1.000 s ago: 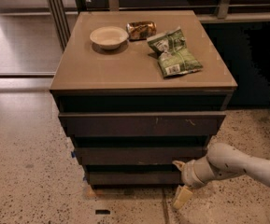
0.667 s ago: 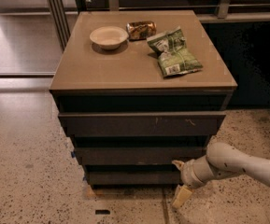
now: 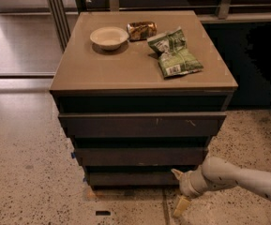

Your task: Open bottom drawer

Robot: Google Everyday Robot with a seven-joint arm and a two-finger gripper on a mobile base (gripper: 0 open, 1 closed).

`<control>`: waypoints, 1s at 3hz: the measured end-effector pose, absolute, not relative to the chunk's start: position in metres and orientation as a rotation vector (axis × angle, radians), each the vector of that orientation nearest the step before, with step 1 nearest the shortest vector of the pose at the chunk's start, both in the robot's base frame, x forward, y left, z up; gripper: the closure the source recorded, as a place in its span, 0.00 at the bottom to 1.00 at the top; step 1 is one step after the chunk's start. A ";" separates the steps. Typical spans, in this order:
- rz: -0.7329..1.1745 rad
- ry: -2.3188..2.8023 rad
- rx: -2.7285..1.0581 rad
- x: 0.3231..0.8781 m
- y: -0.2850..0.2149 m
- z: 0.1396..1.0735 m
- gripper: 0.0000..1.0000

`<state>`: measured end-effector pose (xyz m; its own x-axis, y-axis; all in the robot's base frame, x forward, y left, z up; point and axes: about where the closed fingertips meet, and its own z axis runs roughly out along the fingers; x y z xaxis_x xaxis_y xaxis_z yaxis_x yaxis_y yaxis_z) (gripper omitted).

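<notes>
The bottom drawer [image 3: 132, 178] is the lowest and narrowest of three dark grey-brown fronts on the tan-topped cabinet [image 3: 79, 76]. It sticks out slightly less than the middle front [image 3: 139, 156] and the scratched top front [image 3: 142, 124]. My gripper [image 3: 177, 192] comes in from the right on a white arm [image 3: 238, 177], low by the floor at the drawer's right end. Its fingers are spread open, one above the other. The upper fingertip [image 3: 176, 173] is at the drawer's right corner; whether it touches is not clear. The lower finger [image 3: 182, 205] hangs near the floor.
On the cabinet top are a white bowl [image 3: 109, 36], a brown can on its side [image 3: 142, 30] and green chip bags [image 3: 174, 55]. Speckled floor [image 3: 27, 172] lies in front and to the left. A dark recess [image 3: 259, 64] is to the right, metal rails [image 3: 55, 13] behind left.
My gripper has sunk slightly lower beside the bottom drawer's right end. The drawers have not moved.
</notes>
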<state>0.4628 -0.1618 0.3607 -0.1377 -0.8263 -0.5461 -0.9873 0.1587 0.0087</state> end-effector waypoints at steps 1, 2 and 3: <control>0.521 1.984 -1.733 0.466 -0.160 0.314 0.00; 0.567 1.954 -1.716 0.474 -0.150 0.255 0.00; 0.563 1.954 -1.719 0.473 -0.150 0.254 0.00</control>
<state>0.4734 -0.1496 0.2540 -0.1009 -0.7969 -0.5957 -0.9916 0.1290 -0.0046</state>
